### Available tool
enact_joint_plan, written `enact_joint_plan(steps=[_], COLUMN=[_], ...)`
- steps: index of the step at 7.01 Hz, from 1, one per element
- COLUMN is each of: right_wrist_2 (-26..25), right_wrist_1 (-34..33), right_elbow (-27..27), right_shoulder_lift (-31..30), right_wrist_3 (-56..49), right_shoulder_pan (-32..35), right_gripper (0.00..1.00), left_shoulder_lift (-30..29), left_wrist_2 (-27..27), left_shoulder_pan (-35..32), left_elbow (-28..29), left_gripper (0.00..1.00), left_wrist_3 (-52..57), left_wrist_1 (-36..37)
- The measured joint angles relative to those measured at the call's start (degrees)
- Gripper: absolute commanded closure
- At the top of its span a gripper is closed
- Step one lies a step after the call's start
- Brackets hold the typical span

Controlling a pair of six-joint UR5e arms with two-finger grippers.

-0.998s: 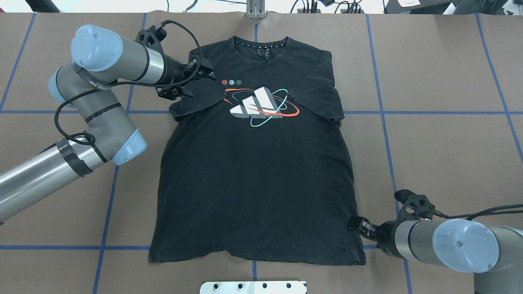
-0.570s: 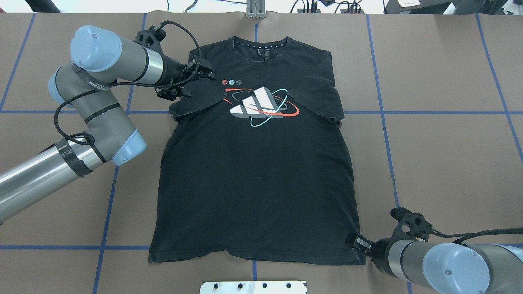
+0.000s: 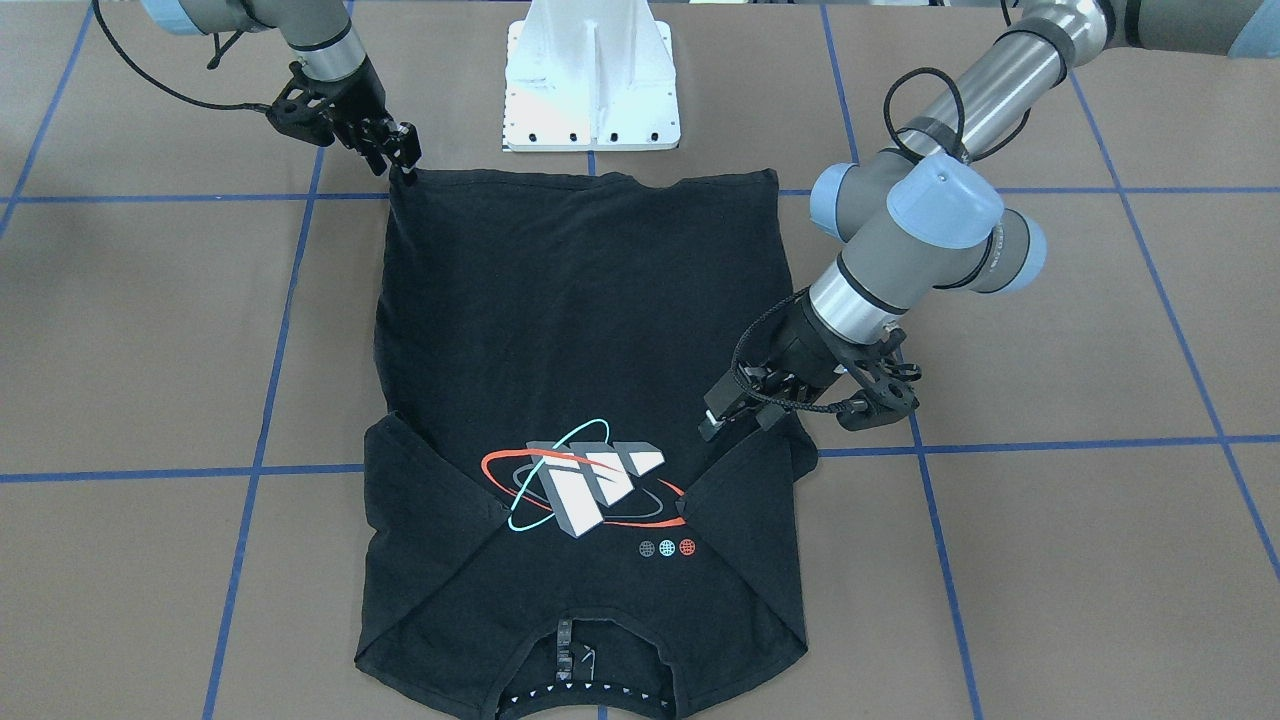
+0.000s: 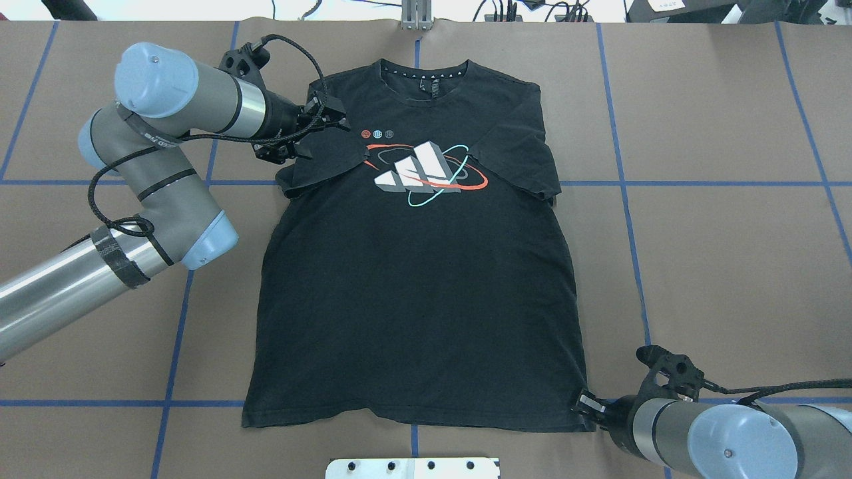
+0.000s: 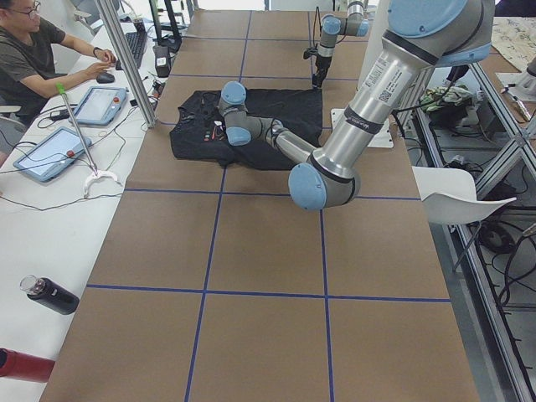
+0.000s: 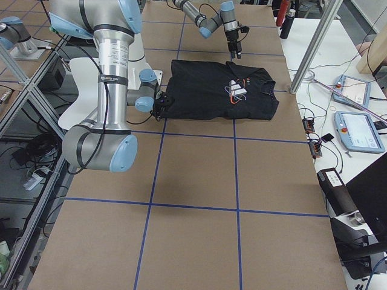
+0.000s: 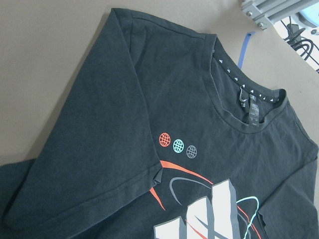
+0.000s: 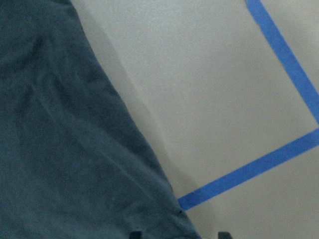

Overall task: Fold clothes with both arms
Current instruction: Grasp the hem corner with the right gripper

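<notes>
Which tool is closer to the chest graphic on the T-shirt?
Left. The left tool is over the folded sleeve beside the chest graphic; the right tool is far, at a hem corner.

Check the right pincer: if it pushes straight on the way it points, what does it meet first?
The black T-shirt, at its hem corner on the robot's right. The right pincer points at that corner from close by, and its wrist view shows the fabric edge right in front. Its height over the cloth is unclear.
</notes>
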Motion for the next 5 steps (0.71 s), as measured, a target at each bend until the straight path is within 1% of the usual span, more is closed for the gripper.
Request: enact_joint_plan(steps=[2, 3, 4, 5], right_wrist_2=[0.1, 0.1, 0.1, 0.0], right_wrist_1=[0.0, 0.0, 0.0, 0.0], right_elbow=[-0.1, -0.1, -0.2, -0.2], right_shoulder_lift=[-0.1, -0.1, -0.1, -0.2], right_wrist_3=[0.0, 0.1, 0.1, 0.3], right_shoulder_pan=[-0.4, -0.6, -0.8, -0.9], right_gripper=[0.41, 0.44, 0.54, 0.71], left_shoulder_lift=[0.0, 0.0, 0.0, 0.0], left_wrist_2=[0.0, 0.0, 0.0, 0.0], left_shoulder_pan=[0.0, 0.0, 0.0, 0.0], left_elbow=[0.0, 0.0, 0.1, 0.1], left_gripper=[0.06, 0.06, 0.06, 0.06], left_wrist_3=[0.0, 0.0, 0.0, 0.0], left_wrist_1=[-0.1, -0.1, -0.1, -0.2])
